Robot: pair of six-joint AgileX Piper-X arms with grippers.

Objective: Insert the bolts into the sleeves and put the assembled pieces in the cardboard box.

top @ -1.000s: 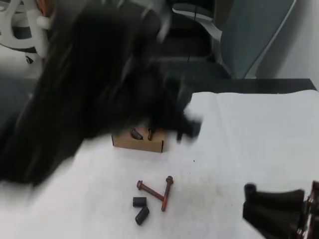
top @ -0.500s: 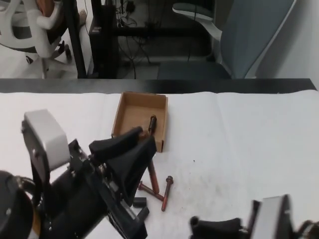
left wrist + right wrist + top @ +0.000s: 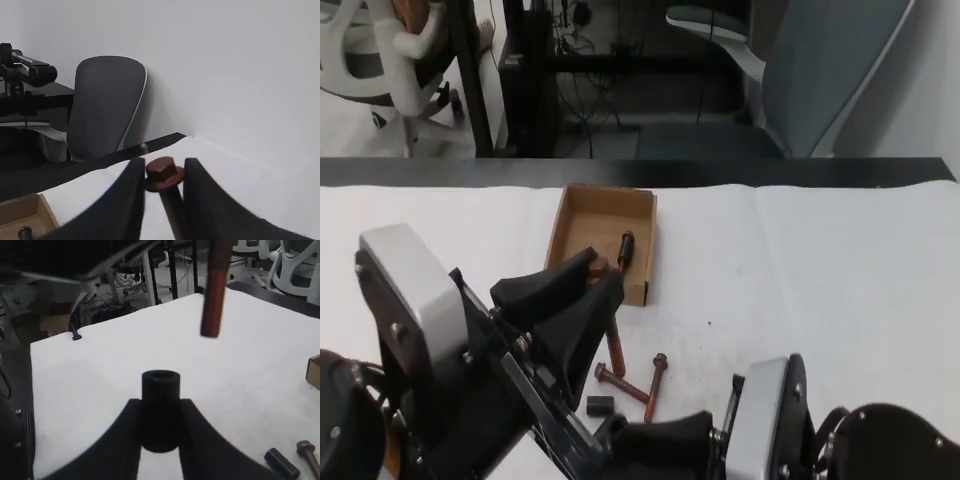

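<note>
Left gripper (image 3: 592,272) clamped on the head end of a bolt (image 3: 163,174), fingers drawn in to the width of the head, shank hanging tip-down. Right gripper (image 3: 160,404) pinched on a black sleeve (image 3: 160,385), held upright with the open mouth up, fingers narrowed to its body.

Change: a second ago the left arm was a blur over the cardboard box (image 3: 558,232) and the right gripper sat at the near right edge. Half a second ago the left arm had settled low on the left with the bolt, and the right gripper was part way in. Now the right gripper has slid further in, close under the left one; the left has barely shifted. Reads as both halves of a pair in hand and being lined up, so this is the mating step, not yet done.

Bolt vs sleeve: in the right wrist view the bolt tip hangs above the sleeve mouth, apart from it and off to one side, not over the bore. Judged need: bring the tip over the bore, keep both axes parallel, then close the gap. A tilted shank would likely catch the rim.

Outward: two loose bolts (image 3: 623,384) lie in a V on the bench (image 3: 840,280) near both grippers, with one loose sleeve (image 3: 600,405) just beside them. The box is further back, well apart from both grippers, with one bolt piece (image 3: 624,246) lying inside by a side wall; can't tell if it is sleeved
</note>
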